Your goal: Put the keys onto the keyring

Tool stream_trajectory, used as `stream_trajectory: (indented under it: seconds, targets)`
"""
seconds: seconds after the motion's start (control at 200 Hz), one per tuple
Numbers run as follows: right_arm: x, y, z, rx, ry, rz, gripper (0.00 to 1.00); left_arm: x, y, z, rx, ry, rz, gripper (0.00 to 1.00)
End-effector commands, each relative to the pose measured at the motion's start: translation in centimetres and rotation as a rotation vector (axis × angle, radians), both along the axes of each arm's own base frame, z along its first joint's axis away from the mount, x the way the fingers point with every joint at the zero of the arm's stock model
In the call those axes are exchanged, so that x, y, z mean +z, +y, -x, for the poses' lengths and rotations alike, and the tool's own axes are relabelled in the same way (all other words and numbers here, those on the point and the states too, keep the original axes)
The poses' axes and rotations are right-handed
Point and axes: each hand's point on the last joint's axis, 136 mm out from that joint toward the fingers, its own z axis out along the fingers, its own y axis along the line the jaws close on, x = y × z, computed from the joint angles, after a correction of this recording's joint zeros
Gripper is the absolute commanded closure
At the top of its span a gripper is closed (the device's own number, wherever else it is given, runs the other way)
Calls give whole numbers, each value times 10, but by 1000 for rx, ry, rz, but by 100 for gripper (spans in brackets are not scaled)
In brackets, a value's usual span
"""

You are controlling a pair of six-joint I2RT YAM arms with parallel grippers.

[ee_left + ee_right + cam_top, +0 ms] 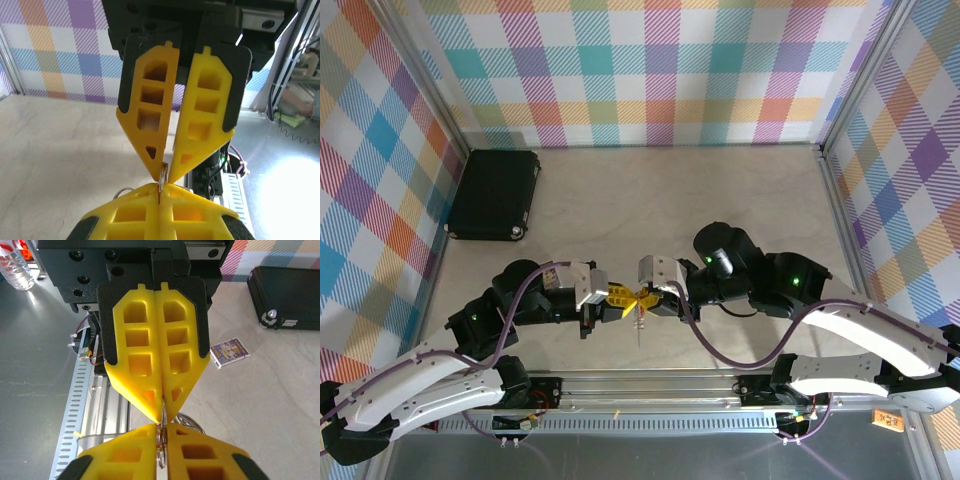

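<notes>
My two grippers meet tip to tip above the table's near edge. The left gripper (625,298) (162,186) is shut, and a thin red sliver of the keys (160,189) shows in its seam. The right gripper (653,298) (162,428) stands with a narrow slit between its fingers, filled by the edge-on silver keyring (161,456) (164,173), with a red line across it. A loop of the keyring (194,421) shows below the fingers, and thin silver pieces (640,326) hang under the meeting point. Most of the red key is hidden by the yellow fingers.
A black case (495,193) (287,290) lies at the table's back left. A small printed card (229,352) lies on the table (720,195) between it and the grippers. A metal rail (650,385) runs along the near edge. Plaid walls enclose three sides.
</notes>
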Motion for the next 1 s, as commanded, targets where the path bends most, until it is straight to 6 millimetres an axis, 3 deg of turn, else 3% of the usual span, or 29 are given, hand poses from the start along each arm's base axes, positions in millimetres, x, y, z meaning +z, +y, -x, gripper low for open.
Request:
stream_trajectory:
  seconds: [0.0, 0.39, 0.62, 0.73, 0.86, 0.995]
  targets:
    - [17, -1, 15, 50, 19, -79, 83, 36, 1, 3, -10, -33, 162, 100]
    - [40, -12, 19, 28, -5, -210, 82, 51, -15, 14, -142, 25, 333, 100]
    - [45, -22, 14, -18, -37, -240, 90, 52, -20, 15, -176, 57, 380, 100]
    - [45, -24, 10, -42, -53, -237, 100, 52, -20, 15, -174, 58, 380, 100]
    - [39, -25, 4, -67, -70, -200, 100, 42, -19, 2, -83, 52, 308, 100]
    - [29, -23, 2, -62, -69, -132, 100, 23, -13, -15, 41, 23, 167, 77]
